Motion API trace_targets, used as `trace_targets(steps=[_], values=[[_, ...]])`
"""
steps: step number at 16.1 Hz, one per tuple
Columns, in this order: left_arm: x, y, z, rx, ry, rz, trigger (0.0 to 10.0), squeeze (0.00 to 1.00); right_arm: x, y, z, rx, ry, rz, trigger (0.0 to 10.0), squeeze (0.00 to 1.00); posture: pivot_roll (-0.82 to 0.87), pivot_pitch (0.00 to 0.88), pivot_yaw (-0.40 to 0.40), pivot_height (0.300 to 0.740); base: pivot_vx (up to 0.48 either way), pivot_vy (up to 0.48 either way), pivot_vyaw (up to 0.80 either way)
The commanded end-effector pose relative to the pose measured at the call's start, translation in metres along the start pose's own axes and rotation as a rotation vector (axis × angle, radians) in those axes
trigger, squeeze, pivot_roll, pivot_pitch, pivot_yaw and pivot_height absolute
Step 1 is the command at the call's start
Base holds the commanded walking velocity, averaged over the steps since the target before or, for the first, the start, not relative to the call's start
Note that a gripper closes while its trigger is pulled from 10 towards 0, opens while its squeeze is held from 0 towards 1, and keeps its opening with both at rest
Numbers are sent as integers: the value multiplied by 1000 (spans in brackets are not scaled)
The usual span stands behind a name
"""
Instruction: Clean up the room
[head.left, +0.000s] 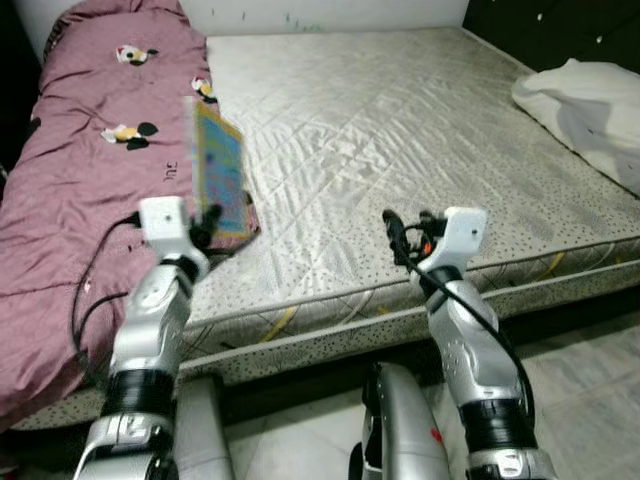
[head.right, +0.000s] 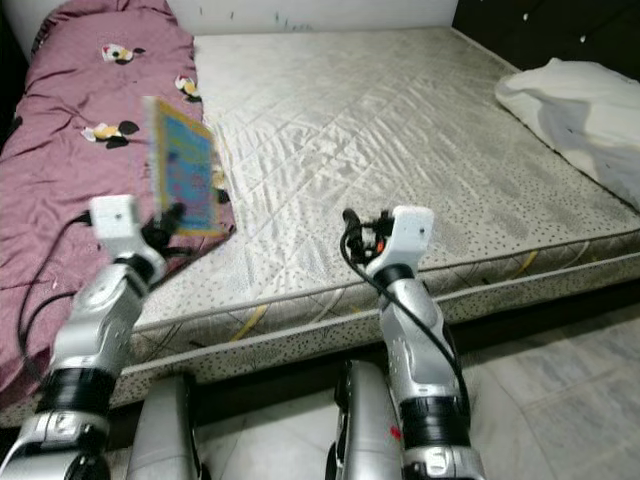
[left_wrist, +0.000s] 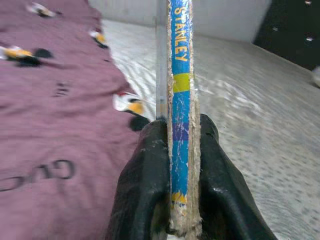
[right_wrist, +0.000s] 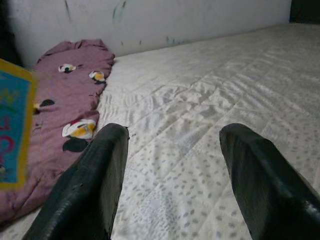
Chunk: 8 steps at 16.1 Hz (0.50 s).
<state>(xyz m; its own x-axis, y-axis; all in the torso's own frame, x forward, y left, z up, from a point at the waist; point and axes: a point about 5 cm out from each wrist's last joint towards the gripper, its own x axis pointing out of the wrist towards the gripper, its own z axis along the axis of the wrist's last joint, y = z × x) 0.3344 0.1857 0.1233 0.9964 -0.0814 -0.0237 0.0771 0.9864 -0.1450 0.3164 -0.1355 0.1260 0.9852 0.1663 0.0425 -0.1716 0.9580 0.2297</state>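
- The left hand (head.left: 207, 222) is closed on a thin blue book (head.left: 221, 182) with a yellow border, and holds it by its lower edge.
- The book stands upright in the air above the bed, over the place where the pink blanket (head.left: 90, 170) meets the bare mattress (head.left: 400, 130).
- In the left wrist view the two black fingers (left_wrist: 142, 185) press on both sides of the book (left_wrist: 181, 115), and on its spine the word "STANLEY" can be read.
- The edge of the book looks worn and pale near the grip.
- The book is blurred in both eye views.
- The right hand (head.left: 410, 228) is held out over the front edge of the mattress, near the middle of the bed.
- Its fingers (right_wrist: 87, 185) are spread wide apart and there is nothing between them.
- In the right wrist view the blue and yellow book (right_wrist: 15, 125) appears at the side, above the pink blanket (right_wrist: 70, 95).
- The pink blanket covers the robot's left part of the bed and has small cartoon figures in yellow, black and white.
- A white pillow (head.left: 585, 105) lies at the far right corner of the mattress, well apart from both hands.
- The mattress is grey, quilted, with small dark dots along its front border.
- Below the bed there is a light tiled floor (head.left: 590, 390).
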Motion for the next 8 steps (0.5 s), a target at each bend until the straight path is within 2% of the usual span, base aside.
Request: trace_targets(steps=[1, 3, 4, 5, 8], values=[[2, -7, 18, 65, -94, -18, 10000, 0, 0, 0, 7, 14, -23, -6, 10000, 0, -30, 0, -24, 525, 0, 0, 0], [2, -10, 18, 114, -108, -21, 10000, 0, 1, 2, 9, -8, -34, 14, 10000, 0, -25, 0, -23, 525, 0, 0, 0], [-3, -10, 16, 104, -116, -29, 10000, 0, 2, 3, 11, 5, -53, 10, 10000, 0, -32, 0, -22, 525, 0, 0, 0], [-6, -7, 12, 128, -109, -10, 10000, 0, 1, 4, 13, 12, -62, 10, 10000, 0, -39, 0, -19, 530, 0, 0, 0], [-8, -2, 7, 113, -100, 25, 10000, 0, -1, 5, 16, 21, -72, 3, 10000, 0, -63, 0, 3, 565, 0, 0, 0]])
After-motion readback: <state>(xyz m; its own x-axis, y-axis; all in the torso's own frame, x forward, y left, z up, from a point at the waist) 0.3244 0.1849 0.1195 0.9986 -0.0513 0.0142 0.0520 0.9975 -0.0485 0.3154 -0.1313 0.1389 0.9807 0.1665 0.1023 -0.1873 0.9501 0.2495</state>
